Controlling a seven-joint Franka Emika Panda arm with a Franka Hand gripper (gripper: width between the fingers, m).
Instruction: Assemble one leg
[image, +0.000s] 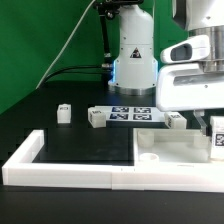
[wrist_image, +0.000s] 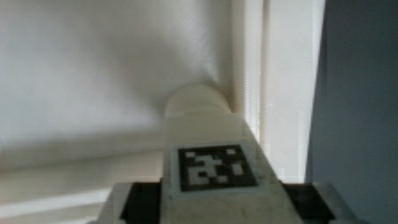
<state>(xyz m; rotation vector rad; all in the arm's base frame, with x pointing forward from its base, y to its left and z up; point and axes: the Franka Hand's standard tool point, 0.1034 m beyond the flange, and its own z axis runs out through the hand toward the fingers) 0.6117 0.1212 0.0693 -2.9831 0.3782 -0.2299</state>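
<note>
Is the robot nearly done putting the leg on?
Not yet. Done: one leg is picked up, gripped between the fingers. In hand: it is held at the white panel, beside the border wall. Left: screwing it tight in its corner hole. Three other legs are on the table.

A stubby white plastic leg (wrist_image: 205, 115) carrying a black-and-white square tag (wrist_image: 214, 168) sits between the gripper's fingers (wrist_image: 139, 205), which lie close against both its sides. Its tip sits in a corner hole of a flat white panel (wrist_image: 89, 90). A raised white wall (wrist_image: 285, 70) runs beside it, edging dark tabletop (wrist_image: 365, 110).
</note>
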